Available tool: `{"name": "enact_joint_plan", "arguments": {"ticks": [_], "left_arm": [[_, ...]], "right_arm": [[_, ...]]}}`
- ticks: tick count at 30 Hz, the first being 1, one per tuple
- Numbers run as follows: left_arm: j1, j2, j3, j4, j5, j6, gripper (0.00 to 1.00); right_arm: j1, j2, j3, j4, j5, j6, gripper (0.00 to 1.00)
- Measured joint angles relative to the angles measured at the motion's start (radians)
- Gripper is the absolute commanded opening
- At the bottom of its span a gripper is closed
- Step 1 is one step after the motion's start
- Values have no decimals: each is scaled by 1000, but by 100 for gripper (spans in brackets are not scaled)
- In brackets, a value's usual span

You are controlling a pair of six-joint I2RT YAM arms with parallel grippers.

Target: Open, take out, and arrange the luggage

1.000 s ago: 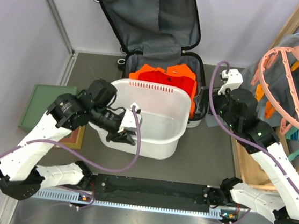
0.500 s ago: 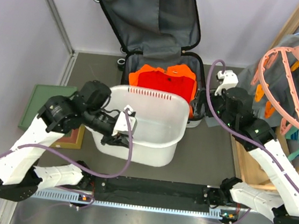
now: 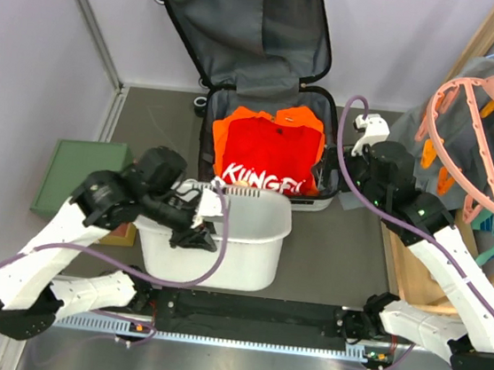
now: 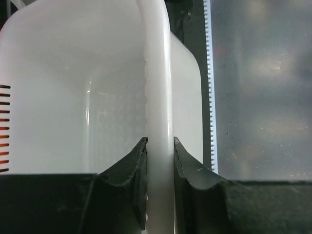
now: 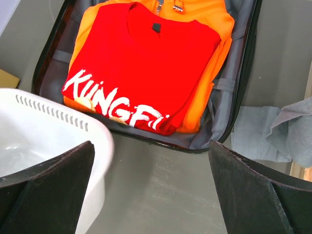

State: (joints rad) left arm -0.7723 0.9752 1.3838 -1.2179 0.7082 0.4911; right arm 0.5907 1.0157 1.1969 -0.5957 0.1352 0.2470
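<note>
Grey tabletop (image 3: 338, 249) is carrying the whole work area, with pale walls rising behind it. At the far middle of the table, the luggage (image 3: 246, 33) is lying open: its lid is leaning upright against the back wall, showing dark grey lining, and its lower half is resting flat on the surface. Just in front of the luggage, a white slotted plastic basket (image 3: 239, 256) is sitting with its far rim at the case's near edge. To the right, a pink plastic hanger frame (image 3: 467, 130) is projecting over the table edge, and a green-topped box (image 3: 78, 175) is lying at the left. Inside the lower half of the luggage, an orange garment (image 3: 303, 120) is lying folded, and a red T-shirt (image 3: 264, 156) with white lettering is lying on top of it. The left gripper (image 4: 160, 141) is clamping the basket's rim, one finger inside the wall and one outside. The right gripper (image 5: 150, 146) is hovering above the table near the case's near right corner, jaws spread wide and grasping nothing.
</note>
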Motion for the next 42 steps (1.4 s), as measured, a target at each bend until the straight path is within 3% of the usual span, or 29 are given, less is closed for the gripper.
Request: {"name": "enact_joint_plan", "arguments": {"ticks": [6, 8, 9, 12, 13, 15, 25, 33, 39, 40, 41, 42], "left_arm": [[-31, 18, -204, 76, 24, -53, 2], [-40, 8, -235, 89, 33, -62, 27], [-44, 7, -244, 94, 38, -65, 48], [-64, 18, -275, 100, 46, -46, 70], [-65, 27, -291, 108, 37, -30, 85], [-66, 50, -320, 111, 26, 0, 98], [-67, 43, -342, 81, -34, 107, 99], [-79, 31, -385, 61, -121, 124, 99], [-85, 35, -375, 36, -140, 134, 99], [-85, 39, -357, 28, -140, 135, 99], [-85, 43, -334, 17, -139, 140, 99], [-85, 47, -303, 6, -137, 144, 99]], "right_arm": [[0, 11, 0, 2, -10, 0, 99], [0, 18, 0, 2, -21, 0, 99], [2, 22, 0, 3, -26, 0, 99], [10, 33, 0, 3, -41, -1, 99], [13, 37, 0, 2, -46, -2, 99], [25, 51, 2, 1, -51, -3, 99], [217, 184, 9, -86, -5, 24, 99], [350, 246, -25, -114, 47, 165, 97], [362, 335, -122, -47, -17, 292, 66], [362, 357, -130, -34, -32, 307, 58], [362, 372, -137, -28, -43, 314, 39], [362, 383, -143, -25, -56, 324, 29]]}}
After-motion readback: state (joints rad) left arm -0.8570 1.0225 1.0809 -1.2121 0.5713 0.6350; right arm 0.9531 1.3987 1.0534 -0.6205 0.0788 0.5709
